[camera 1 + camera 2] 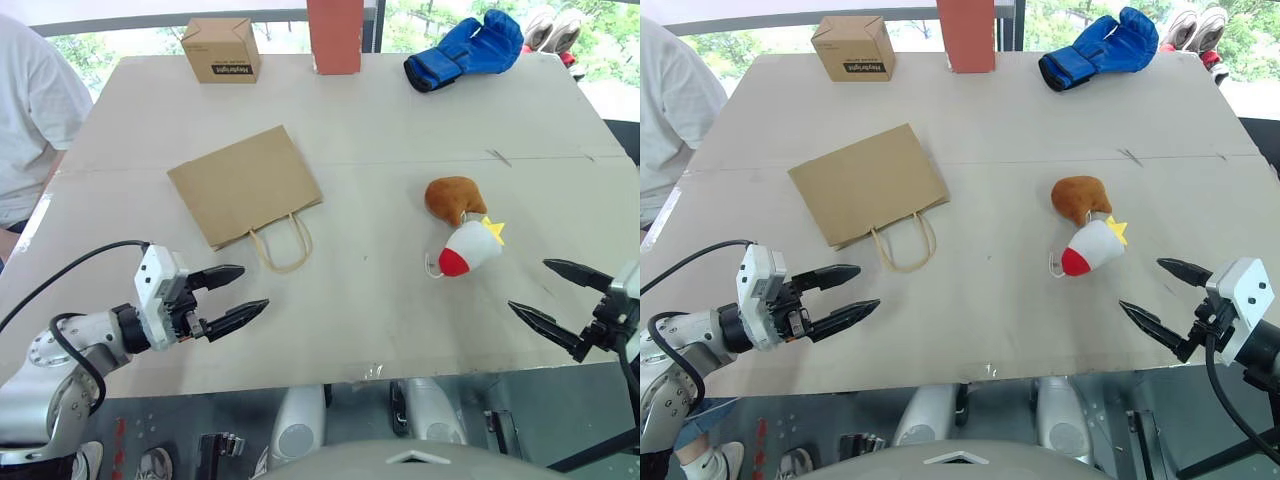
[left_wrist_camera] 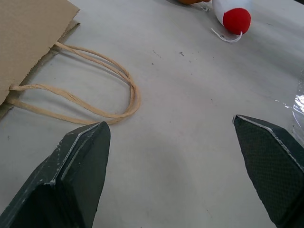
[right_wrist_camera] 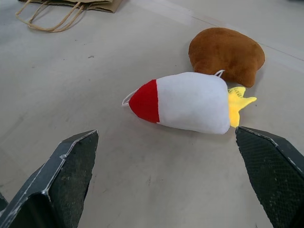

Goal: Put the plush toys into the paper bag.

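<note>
Currently both claws spread wide, nothing held, hovering over the table (image 1: 380, 290) near its front edge. Left gripper (image 1: 232, 297): paper bag (image 1: 245, 185) lies flat just ahead of it, handles (image 2: 90, 92) pointing back toward the fingertips, not touching. Right gripper (image 1: 560, 300): white plush toy (image 3: 190, 102) directly ahead, red end to the left, yellow tip to the right. Brown plush toy (image 3: 227, 54) just beyond, touching the white one. Toys well apart from bag.

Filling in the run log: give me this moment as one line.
left gripper: open, empty | right gripper: open, empty | paper bag: flat on table | brown toy, white toy: touching, outside bag
</note>
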